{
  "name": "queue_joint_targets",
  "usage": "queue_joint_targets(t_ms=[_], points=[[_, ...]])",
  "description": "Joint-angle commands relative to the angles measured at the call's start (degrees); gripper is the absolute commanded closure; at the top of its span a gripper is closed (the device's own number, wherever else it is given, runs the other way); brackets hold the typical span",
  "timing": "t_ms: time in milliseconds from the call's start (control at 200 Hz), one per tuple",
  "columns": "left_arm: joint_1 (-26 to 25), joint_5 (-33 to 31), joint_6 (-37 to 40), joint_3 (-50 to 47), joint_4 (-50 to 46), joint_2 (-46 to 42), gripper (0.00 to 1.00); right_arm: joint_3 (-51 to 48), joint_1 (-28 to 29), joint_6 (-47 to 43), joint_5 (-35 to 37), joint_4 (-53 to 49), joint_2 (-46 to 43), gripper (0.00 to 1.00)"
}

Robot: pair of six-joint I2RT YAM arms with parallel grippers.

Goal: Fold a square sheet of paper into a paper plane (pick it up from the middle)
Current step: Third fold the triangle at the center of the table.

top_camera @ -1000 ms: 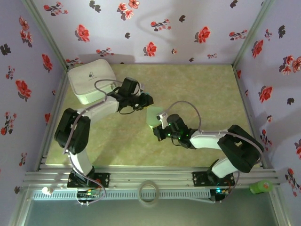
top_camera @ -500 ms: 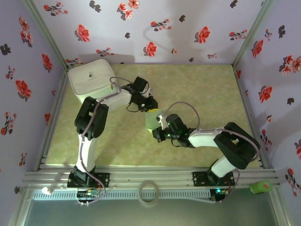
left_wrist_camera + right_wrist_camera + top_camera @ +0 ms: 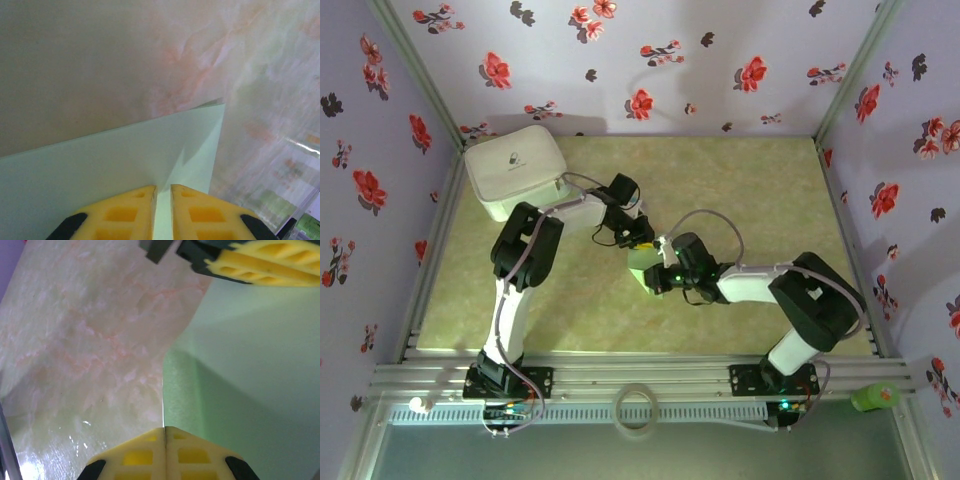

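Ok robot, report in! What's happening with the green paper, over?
Left pincer part shut, down on the green paper sheet. Right pincer shut on its near side. Sheet creased, held between both. White pouch back-left, out of the way.

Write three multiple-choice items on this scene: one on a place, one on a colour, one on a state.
1. Where does the pouch sit in the top view?
A. far-left corner of the table
B. near-right corner
C. dead centre

2. What colour is the paper?
A. red
B. black
C. pale green

3. How do the right gripper jaws stand?
A. wide open
B. shut together
C. spread around the pouch

Answers:
1 A, the pouch lies against the back and left walls.
2 C, both wrist views show a pale green sheet.
3 B, in the right wrist view the yellow fingertips meet with no gap, at the paper's edge.
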Motion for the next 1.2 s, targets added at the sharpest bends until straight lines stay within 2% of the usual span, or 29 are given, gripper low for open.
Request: queue_joint_targets(t_ms=[0, 175, 495, 1195], points=[[-0.4, -1.7, 1.1, -2.2, -2.1, 1.0, 0.83, 2.2, -1.3, 1.8, -3.4, -3.8, 1.7, 0.99], [-0.4, -1.8, 1.0, -2.7, -1.9, 0.5, 0.84, 7.3, -3.4, 1.6, -3.5, -13.5, 3.9, 0.98], [-0.5, -2.3, 0.5, -3.6, -2.0, 0.0, 0.84, 10.6, -4.1, 0.6, -0.6, -19.2, 5.3, 0.98], [-0.5, -2.9, -2.2, -7.0, 1.8, -1.6, 0.84, 11.0, -5.6, 2.4, 0.2, -18.7, 4.7, 0.96]])
